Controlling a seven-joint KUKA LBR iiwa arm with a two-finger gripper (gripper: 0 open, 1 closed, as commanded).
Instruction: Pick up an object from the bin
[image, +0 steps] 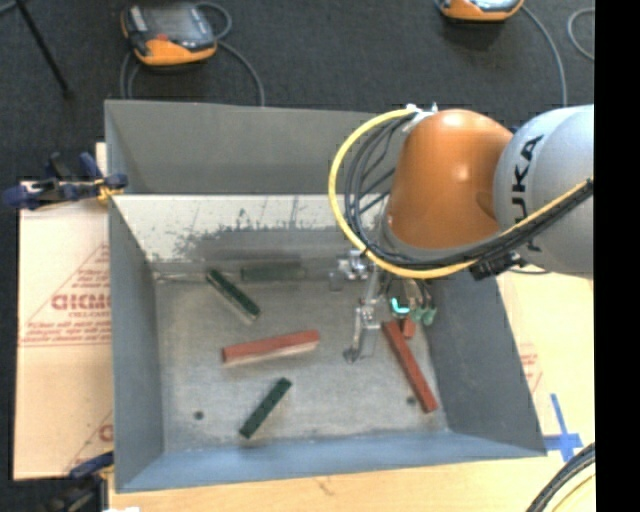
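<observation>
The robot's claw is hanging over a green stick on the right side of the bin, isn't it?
Not quite. The stick under the claw on the right side of the bin is a red stick, not a green one. The camera view shows it lying by the right wall.

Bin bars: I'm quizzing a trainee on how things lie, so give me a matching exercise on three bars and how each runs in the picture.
Things:
1. centre red bar
2. right red bar
3. front green bar

How each lies:
a. nearly level across the view
b. slants down to the left
c. slants down to the right, upper end by the pincer

Pairs: 1-a, 2-c, 3-b
</observation>
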